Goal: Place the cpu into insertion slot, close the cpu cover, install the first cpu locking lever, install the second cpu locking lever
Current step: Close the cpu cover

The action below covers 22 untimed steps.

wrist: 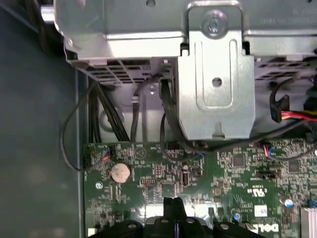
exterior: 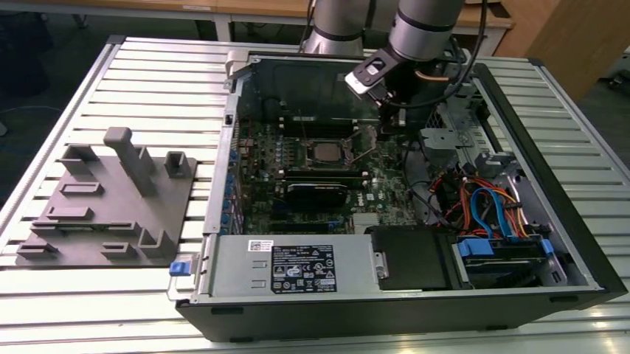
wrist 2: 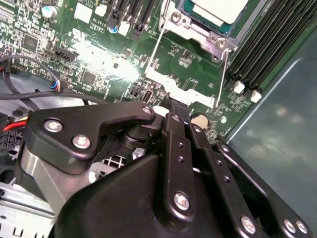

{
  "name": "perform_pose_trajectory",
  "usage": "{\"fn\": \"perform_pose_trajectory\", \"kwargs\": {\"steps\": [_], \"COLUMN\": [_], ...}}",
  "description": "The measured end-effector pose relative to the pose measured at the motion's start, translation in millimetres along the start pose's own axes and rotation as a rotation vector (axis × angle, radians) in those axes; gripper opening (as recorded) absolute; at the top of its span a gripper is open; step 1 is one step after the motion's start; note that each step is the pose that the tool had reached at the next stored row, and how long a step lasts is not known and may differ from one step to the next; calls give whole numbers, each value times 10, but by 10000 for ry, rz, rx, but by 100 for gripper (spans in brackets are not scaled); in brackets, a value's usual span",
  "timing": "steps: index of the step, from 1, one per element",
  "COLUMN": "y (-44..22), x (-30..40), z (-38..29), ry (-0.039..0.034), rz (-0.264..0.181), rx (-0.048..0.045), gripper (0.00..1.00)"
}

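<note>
We find the cpu (wrist 2: 218, 9) seated in the insertion slot (wrist 2: 174, 19), the cpu cover (wrist 2: 179, 89) not yet closed, the gripper (wrist 2: 170, 101) pinched together, apparently empty.

The claw (wrist 2: 169, 101) was black with silvery screw heads (wrist 2: 181, 200), the motherboard (wrist 2: 190, 62) just under its tip green, the cpu cover (wrist 2: 198, 33) ahead of it silvery around a pale grey cpu (wrist 2: 219, 10), and the memory slots (wrist 2: 270, 42) off to its side black with white clips (wrist 2: 239, 87).
</note>
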<state>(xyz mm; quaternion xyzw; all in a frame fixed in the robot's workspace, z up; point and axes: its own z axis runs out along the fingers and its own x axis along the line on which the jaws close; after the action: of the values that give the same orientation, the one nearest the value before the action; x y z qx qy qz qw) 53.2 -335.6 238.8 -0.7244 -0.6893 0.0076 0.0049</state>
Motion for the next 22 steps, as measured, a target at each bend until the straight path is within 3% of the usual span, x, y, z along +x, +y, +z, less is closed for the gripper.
{"fn": "perform_pose_trajectory", "kwargs": {"steps": [22], "y": [-69], "x": [-3], "z": [1], "ry": [0], "rz": [0], "rx": [0], "gripper": [10]}}
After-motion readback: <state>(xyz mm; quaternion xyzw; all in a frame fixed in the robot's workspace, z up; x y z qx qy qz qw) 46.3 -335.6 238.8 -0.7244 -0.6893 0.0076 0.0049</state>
